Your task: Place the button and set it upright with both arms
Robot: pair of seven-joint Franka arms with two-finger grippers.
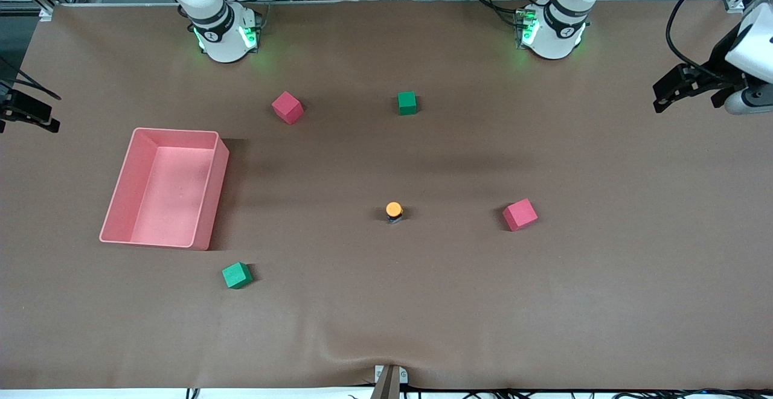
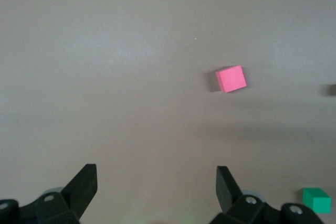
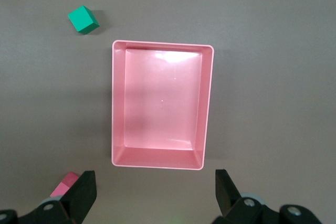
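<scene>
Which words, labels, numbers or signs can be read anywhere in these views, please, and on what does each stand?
None can be read.
Dark marks on the band of each arm's base: too small to read.
The button, the cubes and the pink bin: no lettering visible.

The button [image 1: 394, 212] stands upright, orange cap up on its black body, mid-worktop, well clear of every edge.
</scene>
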